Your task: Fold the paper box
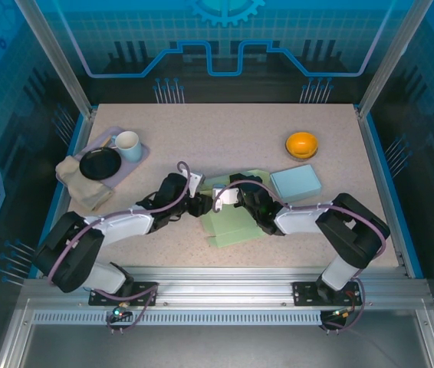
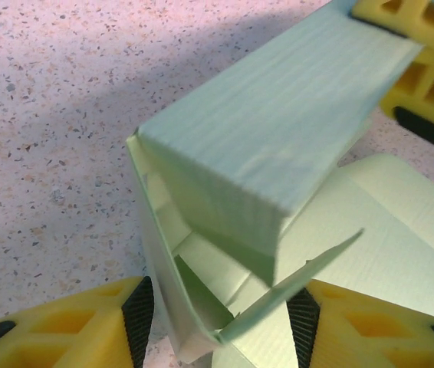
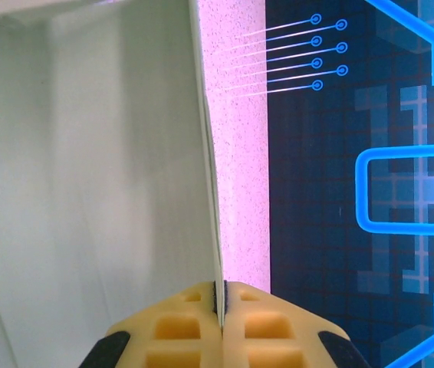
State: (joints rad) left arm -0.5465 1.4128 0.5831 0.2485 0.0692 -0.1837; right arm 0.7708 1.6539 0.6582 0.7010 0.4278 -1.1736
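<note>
The pale green paper box (image 1: 234,224) lies half folded at the table's middle, between my two arms. My left gripper (image 1: 202,204) is at its left end. In the left wrist view that gripper (image 2: 221,326) is open, its black pads (image 2: 138,314) astride a folded corner of the box (image 2: 263,146), where a wall and a flap meet in a V. My right gripper (image 1: 226,198) is shut on the edge of an upright panel (image 3: 94,176), pinched thin between its fingertips (image 3: 218,300). Its yellow fingers (image 2: 420,54) hold the raised panel's far end.
A light blue flat box (image 1: 295,182) lies just right of the green one. An orange bowl (image 1: 302,143) sits at the back right. A lilac tray (image 1: 136,162) with a black plate (image 1: 100,162) and a mug (image 1: 127,143) stands at the left, a beige cloth (image 1: 83,188) beside it.
</note>
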